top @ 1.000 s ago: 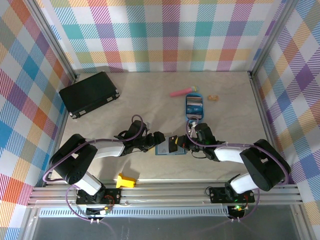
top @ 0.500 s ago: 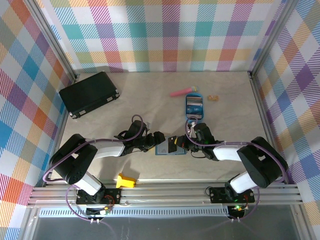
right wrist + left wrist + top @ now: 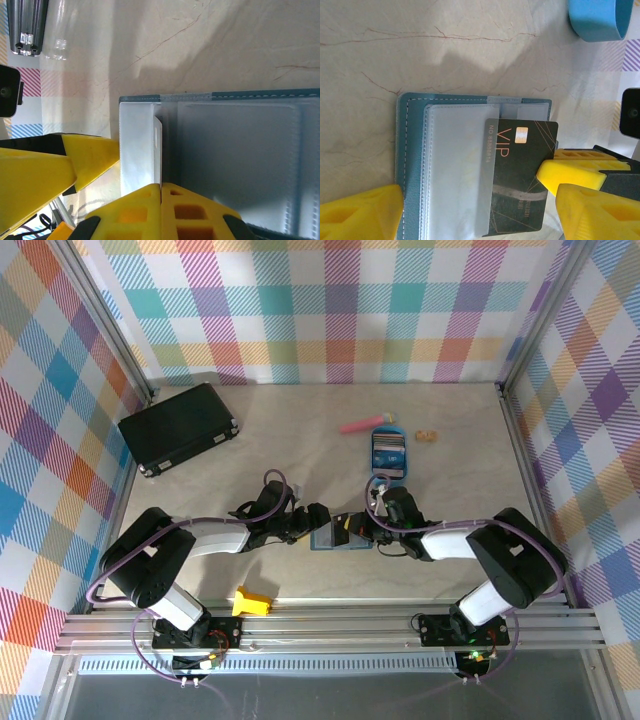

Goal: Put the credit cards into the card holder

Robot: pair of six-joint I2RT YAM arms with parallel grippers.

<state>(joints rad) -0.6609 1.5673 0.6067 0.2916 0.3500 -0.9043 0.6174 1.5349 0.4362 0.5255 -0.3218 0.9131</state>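
1. Clear sleeve [image 3: 455, 165] is covering the left part of the VIP card [image 3: 520, 190]; print under it is reading blurred.
2. Card holder [image 3: 402, 150] is running off the bottom edge at the left wrist, off the right edge at the right wrist.
3. Blue tray [image 3: 597, 22] is getting cut by the top edge.
4. From above, credit cards [image 3: 388, 450] in it are showing too small to tell apart.

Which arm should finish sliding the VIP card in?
Right. The right claw is shut on the VIP card, partly in the card holder; the left claw stands open, straddling it.
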